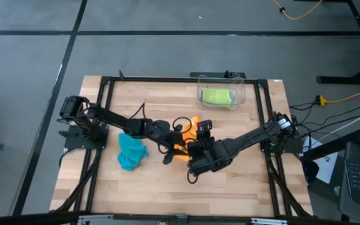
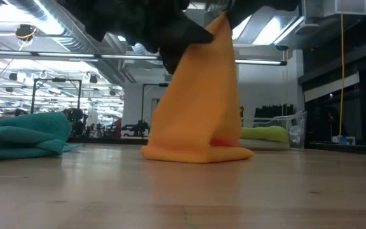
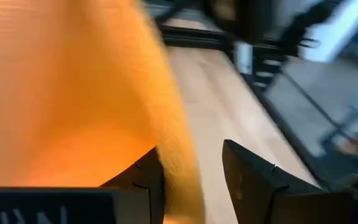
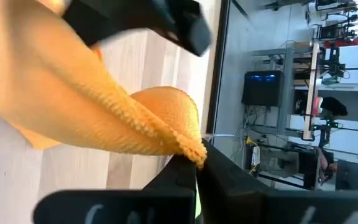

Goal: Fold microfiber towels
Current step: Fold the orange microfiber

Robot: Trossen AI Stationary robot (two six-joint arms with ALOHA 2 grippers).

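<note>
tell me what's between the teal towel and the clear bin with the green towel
The orange towel, lifted by the right gripper, stands between teal towel and clear bin, seen in the low view.

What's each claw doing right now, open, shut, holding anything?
Left claw: open, the orange towel hanging between its fingers.
Right claw: shut on the orange towel's edge.
</note>
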